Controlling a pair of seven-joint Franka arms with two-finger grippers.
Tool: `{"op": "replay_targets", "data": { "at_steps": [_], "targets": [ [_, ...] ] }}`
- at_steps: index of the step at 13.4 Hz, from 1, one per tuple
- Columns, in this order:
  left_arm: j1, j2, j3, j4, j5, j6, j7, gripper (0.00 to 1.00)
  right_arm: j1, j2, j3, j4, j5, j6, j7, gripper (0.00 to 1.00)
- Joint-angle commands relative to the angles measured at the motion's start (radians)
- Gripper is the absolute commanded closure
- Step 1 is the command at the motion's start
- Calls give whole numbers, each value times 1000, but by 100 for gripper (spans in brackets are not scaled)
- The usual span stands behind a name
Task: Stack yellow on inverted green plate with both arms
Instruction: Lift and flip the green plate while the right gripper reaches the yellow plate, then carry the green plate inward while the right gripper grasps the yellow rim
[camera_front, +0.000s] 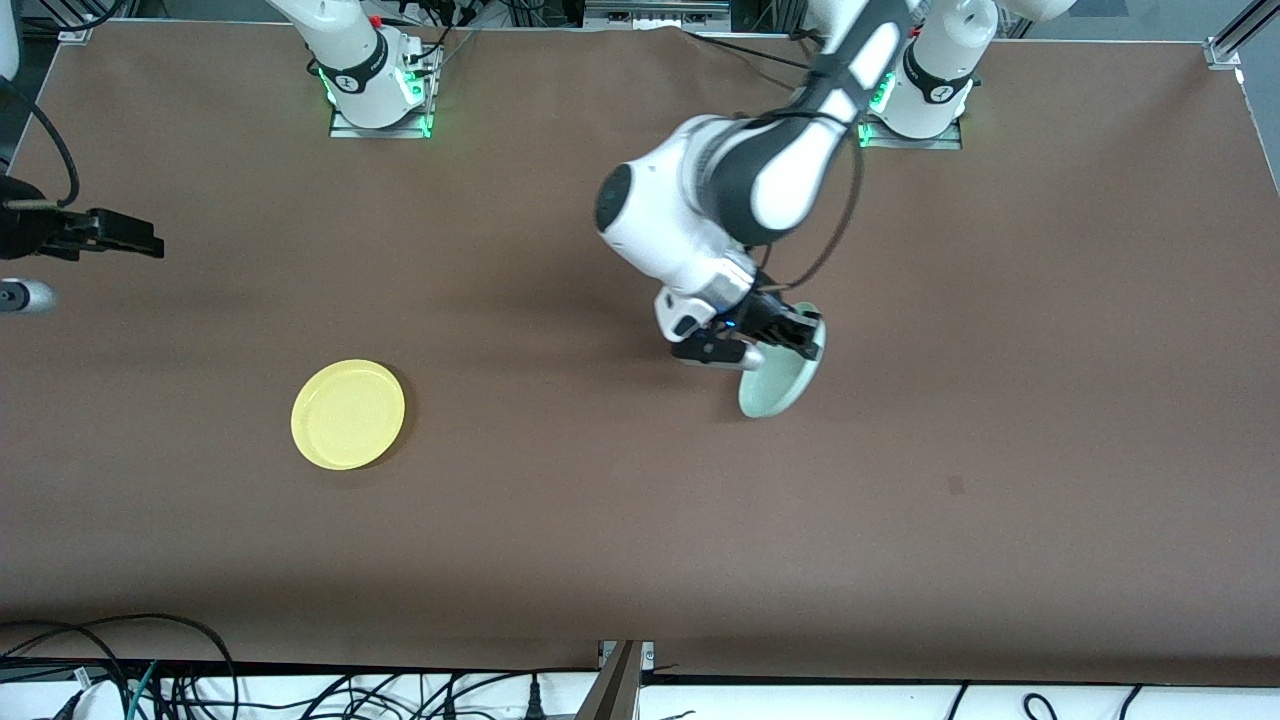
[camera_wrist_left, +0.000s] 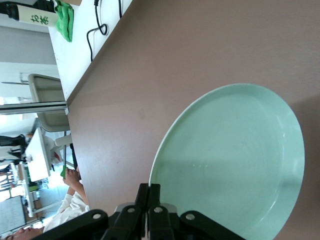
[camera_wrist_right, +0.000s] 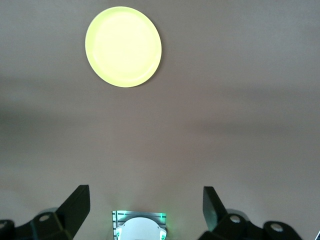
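Left gripper (camera_front: 790, 338) pinches the green plate (camera_front: 782, 385) by its rim, tilted on edge, toward the left arm's end from the yellow plate (camera_front: 348, 414). Probably mid-flip, so rotate slowly, lower gently. Right gripper (camera_wrist_right: 145, 207) moves, spread.

The green plate (camera_front: 782, 385), pale mint and plain with a raised rim, is tipped up steeply on edge, its hollow face showing in the left wrist view (camera_wrist_left: 235, 165), its upper rim pinched from above, over the middle of the table. The yellow plate (camera_front: 348, 414) lies flat, right way up, bright and unmarked, well apart toward the right arm's end; in the right wrist view (camera_wrist_right: 123, 46) it sits alone.
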Motion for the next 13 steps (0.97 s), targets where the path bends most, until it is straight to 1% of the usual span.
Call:
{"op": "replay_targets", "data": {
  "at_steps": [1, 2, 4, 5, 7, 9, 11, 13],
  "targets": [
    [-67, 66, 22, 26, 59, -12, -108, 100, -24, 83, 4, 16, 1, 32, -12, 0],
    [-96, 78, 22, 26, 79, -11, -137, 100, -24, 122, 4, 16, 1, 59, -13, 0],
    [-141, 115, 24, 26, 160, -14, -176, 100, -24, 182, 4, 10, 20, 156, -12, 0],
    [-159, 139, 33, 33, 177, -17, -197, 100, -27, 221, 4, 4, 53, 190, -12, 0],
    [-173, 147, 39, 41, 194, -29, -202, 100, -55, 291, 4, 4, 124, 273, -12, 0],
    [-193, 155, 41, 41, 227, -32, -205, 100, -67, 354, 6, 3, 164, 344, -13, 0],
    [-216, 170, 42, 39, 250, -64, -214, 100, -69, 425, 6, -2, 165, 452, -30, 0],
    [-248, 196, 41, 38, 254, -67, -266, 100, -67, 462, 12, -29, 167, 539, -43, 0]
  ]
}}
